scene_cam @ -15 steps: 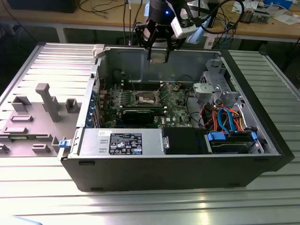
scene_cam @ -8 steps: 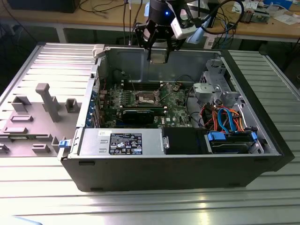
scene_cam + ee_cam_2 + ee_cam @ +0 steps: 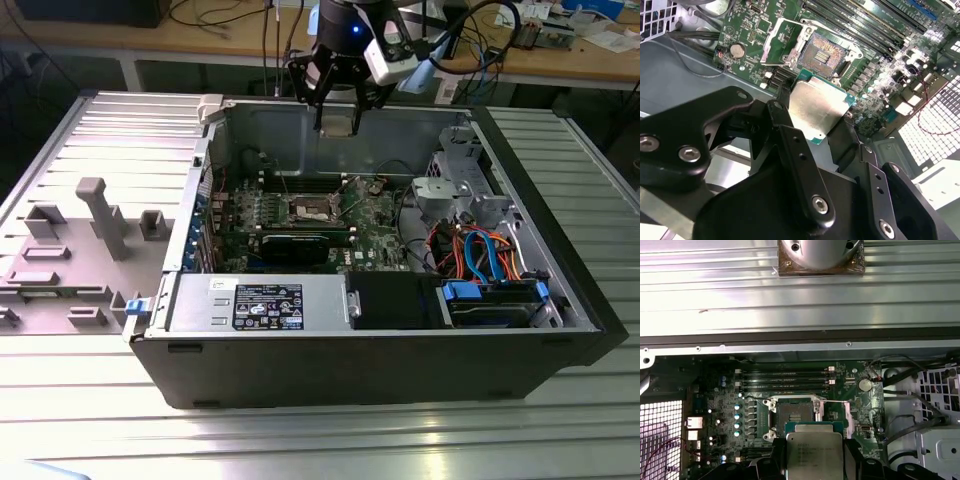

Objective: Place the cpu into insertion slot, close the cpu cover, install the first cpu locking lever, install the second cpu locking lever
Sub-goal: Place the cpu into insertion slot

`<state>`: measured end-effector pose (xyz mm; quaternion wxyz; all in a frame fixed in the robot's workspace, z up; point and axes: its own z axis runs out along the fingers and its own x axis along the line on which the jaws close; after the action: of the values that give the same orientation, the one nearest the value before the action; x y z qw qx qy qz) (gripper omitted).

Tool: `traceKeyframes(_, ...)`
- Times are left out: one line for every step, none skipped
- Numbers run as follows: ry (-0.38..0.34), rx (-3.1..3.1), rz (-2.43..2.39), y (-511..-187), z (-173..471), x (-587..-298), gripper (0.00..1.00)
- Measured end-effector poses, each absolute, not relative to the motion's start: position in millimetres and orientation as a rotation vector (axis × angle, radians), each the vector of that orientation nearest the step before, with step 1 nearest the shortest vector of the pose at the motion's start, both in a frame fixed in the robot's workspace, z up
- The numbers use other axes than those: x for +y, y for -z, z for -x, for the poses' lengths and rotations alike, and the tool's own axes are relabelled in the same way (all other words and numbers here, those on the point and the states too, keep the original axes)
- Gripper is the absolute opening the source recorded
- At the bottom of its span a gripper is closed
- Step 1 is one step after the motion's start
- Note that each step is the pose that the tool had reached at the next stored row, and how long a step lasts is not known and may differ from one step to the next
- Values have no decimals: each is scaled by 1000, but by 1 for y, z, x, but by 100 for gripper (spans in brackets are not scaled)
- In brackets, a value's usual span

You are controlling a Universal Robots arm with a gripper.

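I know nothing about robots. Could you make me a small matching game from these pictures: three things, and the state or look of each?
Things:
1. cpu
2. insertion slot
3. coin battery

States:
a. open and empty
b. round and silver, sitting on the green board
c. clamped in the gripper, above the board

Pairs: 1-c, 2-a, 3-b

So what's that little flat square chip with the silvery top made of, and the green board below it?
The small flat square chip looks metal on top: dull silver-grey with a brushed sheen that catches soft light. Its thin edge is green, probably circuit-board laminate. The green circuit board looks like lacquered laminate, glossy and dotted with shiny solder points, though looks alone can't confirm that.
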<state>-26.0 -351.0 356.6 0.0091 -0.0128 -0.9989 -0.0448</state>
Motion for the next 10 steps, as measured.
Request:
traceKeyframes(140,-3120,40,-356,26,-351,55)
traceKeyframes(140,-3120,40,-356,26,-351,55)
traceKeyframes(140,-3120,40,-356,26,-351,55)
traceKeyframes(140,-3120,40,-356,26,-351,55)
traceKeyframes(140,-3120,40,-356,26,-351,55)
traceKeyframes(140,-3120,40,-356,26,-351,55)
traceKeyframes(140,-3120,40,-355,26,-351,55)
traceKeyframes(140,-3120,40,-355,26,-351,55)
traceKeyframes(140,-3120,40,-355,26,-351,55)
traceKeyframes(140,-3120,40,-354,26,-351,55)
